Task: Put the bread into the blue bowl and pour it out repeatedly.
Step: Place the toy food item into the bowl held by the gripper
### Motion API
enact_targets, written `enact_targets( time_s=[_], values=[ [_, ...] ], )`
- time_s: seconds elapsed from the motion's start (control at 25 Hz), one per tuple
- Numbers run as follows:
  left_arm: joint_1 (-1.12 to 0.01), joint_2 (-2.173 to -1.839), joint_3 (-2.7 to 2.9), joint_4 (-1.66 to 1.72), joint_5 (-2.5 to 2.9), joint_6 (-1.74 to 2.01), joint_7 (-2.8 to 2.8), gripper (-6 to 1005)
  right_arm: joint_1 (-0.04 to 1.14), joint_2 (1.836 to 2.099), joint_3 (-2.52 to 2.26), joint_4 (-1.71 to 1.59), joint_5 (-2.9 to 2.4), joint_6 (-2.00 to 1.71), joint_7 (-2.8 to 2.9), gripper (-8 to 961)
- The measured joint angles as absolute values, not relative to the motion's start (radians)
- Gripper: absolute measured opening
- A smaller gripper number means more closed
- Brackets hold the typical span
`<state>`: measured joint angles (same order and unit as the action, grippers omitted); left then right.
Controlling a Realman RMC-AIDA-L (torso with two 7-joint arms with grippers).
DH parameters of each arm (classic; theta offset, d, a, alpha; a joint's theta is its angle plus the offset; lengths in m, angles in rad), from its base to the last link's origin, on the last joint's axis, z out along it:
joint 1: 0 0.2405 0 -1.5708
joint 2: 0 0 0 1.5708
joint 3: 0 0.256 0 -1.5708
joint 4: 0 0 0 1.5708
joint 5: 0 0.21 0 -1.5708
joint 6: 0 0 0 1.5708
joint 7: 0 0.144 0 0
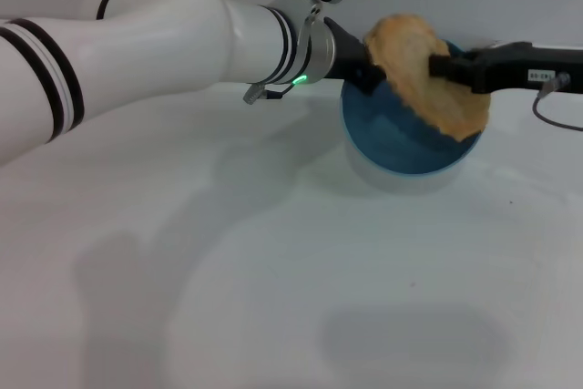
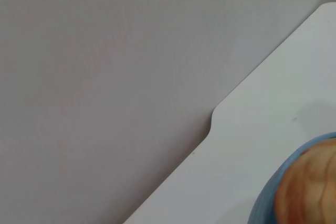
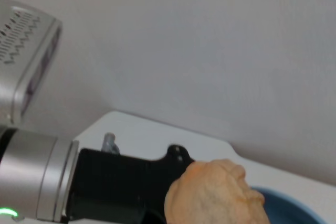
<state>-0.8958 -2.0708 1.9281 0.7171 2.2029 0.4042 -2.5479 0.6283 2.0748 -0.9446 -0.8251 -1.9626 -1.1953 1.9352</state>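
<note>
The blue bowl point(image 1: 401, 148) stands on the white table at the back right. My left gripper point(image 1: 367, 75) reaches in from the left and is shut on the bowl's left rim. The bread point(image 1: 424, 79), golden-tan with a scalloped edge, hangs tilted over the bowl, its lower end just inside the rim. My right gripper point(image 1: 442, 67) comes in from the right and is shut on the bread's upper side. The left wrist view shows part of the bowl point(image 2: 262, 205) and the bread point(image 2: 307, 187). The right wrist view shows the bread point(image 3: 215, 195), the bowl point(image 3: 291, 208) and the left gripper's black body point(image 3: 121, 187).
The white table point(image 1: 273, 271) stretches bare in front of the bowl. Its back edge with a notch point(image 2: 212, 116) lies close behind the bowl, against a grey wall. A cable point(image 1: 547, 111) hangs from the right arm.
</note>
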Motion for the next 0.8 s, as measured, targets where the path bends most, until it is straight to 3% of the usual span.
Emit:
enact_targets(
  time_s=[0.8],
  values=[
    [-0.890, -2.071, 1.922, 0.723, 2.203, 0.398, -2.554, 0, 0.633, 2.069, -0.979, -0.791, -1.938, -1.169, 1.891, 106]
  ],
)
